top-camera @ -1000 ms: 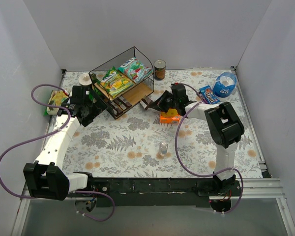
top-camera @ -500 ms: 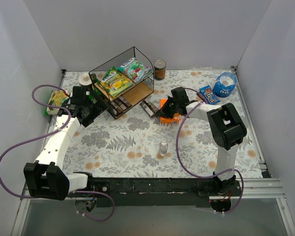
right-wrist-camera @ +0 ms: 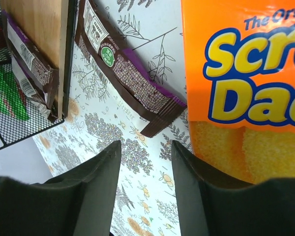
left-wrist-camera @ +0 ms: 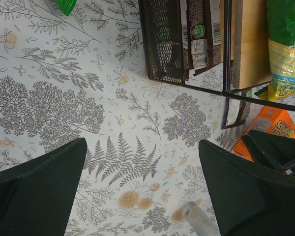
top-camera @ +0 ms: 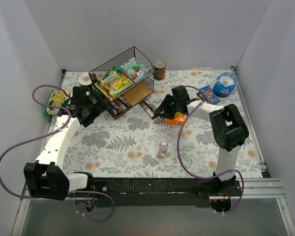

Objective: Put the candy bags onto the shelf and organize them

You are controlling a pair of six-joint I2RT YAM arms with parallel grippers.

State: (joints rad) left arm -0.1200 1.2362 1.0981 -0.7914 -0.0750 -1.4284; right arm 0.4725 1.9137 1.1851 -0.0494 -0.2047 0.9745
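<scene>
The shelf (top-camera: 137, 93) stands at the back left with a green-yellow bag (top-camera: 115, 82) and a teal-white bag (top-camera: 134, 69) on its top board. Dark brown wrappers (left-wrist-camera: 199, 34) lie on its lower tier. A brown-and-purple wrapper (right-wrist-camera: 132, 78) lies flat on the table by the shelf's right end (top-camera: 148, 104). My right gripper (right-wrist-camera: 145, 147) is open just short of it, nothing between its fingers (top-camera: 160, 112). A small blue pack (top-camera: 208, 94) lies at the back right. My left gripper (left-wrist-camera: 142, 187) is wide open and empty beside the shelf's left end (top-camera: 88, 113).
An orange cardboard box (right-wrist-camera: 246, 73) lies against my right gripper (top-camera: 176, 118). A round blue pouch (top-camera: 224, 84) sits at the back right, a jar (top-camera: 160, 69) behind the shelf, a small bottle (top-camera: 163, 147) mid-table. A yellow bag (top-camera: 56, 101) lies at the left edge.
My right gripper has opened and let go of the brown-and-purple wrapper, which now lies on the table by the shelf. The left arm has not moved.
</scene>
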